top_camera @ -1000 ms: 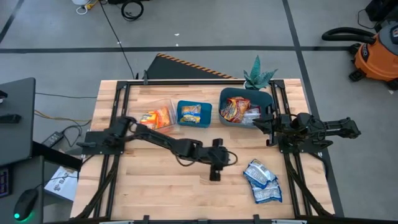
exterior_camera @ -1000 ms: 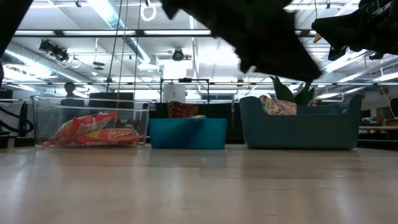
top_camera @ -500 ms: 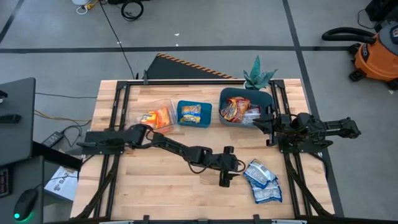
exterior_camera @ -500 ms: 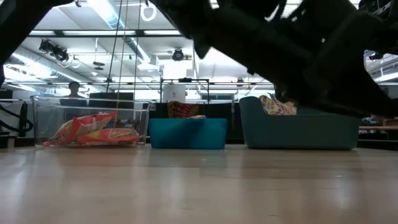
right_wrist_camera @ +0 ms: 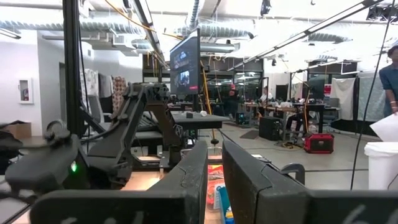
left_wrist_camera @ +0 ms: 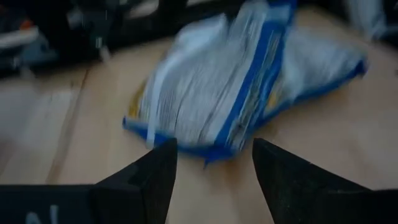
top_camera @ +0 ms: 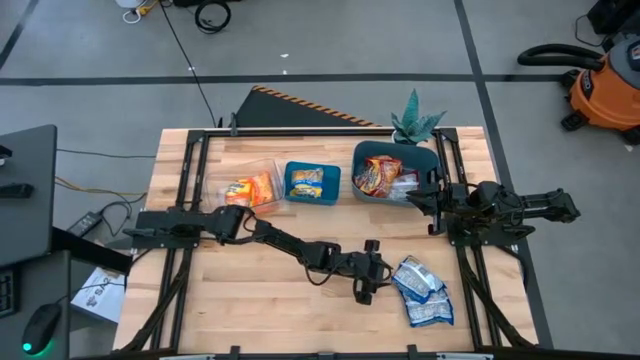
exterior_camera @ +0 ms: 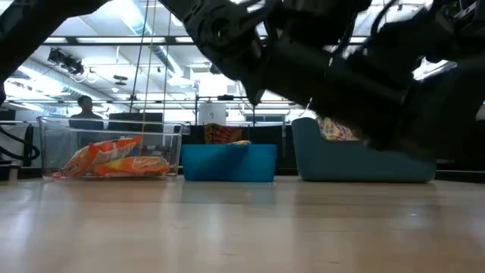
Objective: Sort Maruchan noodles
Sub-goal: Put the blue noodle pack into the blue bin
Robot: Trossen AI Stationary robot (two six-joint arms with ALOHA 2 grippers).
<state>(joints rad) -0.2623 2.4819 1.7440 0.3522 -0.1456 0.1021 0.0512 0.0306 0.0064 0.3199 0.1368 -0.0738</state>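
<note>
High view: the left tool reaches toward the blue-white noodle packets near the bench's front right corner. The right tool waits by the teal bin, its fingers near-closed, empty.

Left wrist view: fingers parted; best straddle the nearest packet's edge, then close.

Low view: pale wood, workshop behind.

free: we see bare table along the near edge, left and middle | blocked: left arm lies across the centre; blue-white packets fill the near right corner | far edge: clear bin, blue bin, teal bin in a row
</note>
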